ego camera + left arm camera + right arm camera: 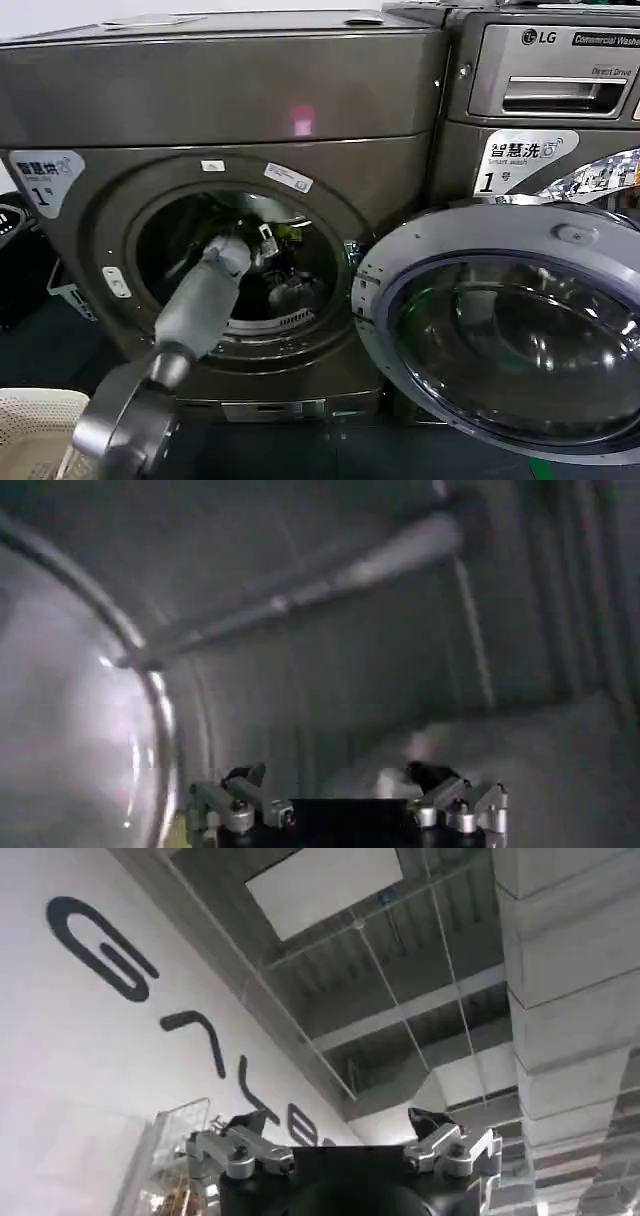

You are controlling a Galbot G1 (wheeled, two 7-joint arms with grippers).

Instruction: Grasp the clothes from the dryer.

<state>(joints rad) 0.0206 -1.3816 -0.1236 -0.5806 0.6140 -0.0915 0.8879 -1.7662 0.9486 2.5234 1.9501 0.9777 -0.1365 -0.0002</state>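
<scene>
We see the big dark bronze-grey metal front-loading dryer [215,100] with its round glass door [510,335] swung open toward the right, beside the LG-branded washing machine [545,90]. Our left arm reaches through the porthole, its left gripper [262,245] inside the drum. In the left wrist view the left gripper [345,805] has its fingers [240,800] spread wide apart and holds nothing, facing the ribbed steel drum wall. The soft fabric clothes [540,770] lie as a pale heap on the drum floor just ahead of it; a yellow-green scrap [285,232] peeks beside the wrist. A cream woven basket [35,420] sits lower left. The right gripper [345,1163] points up at the ceiling, fingers spread, empty.
</scene>
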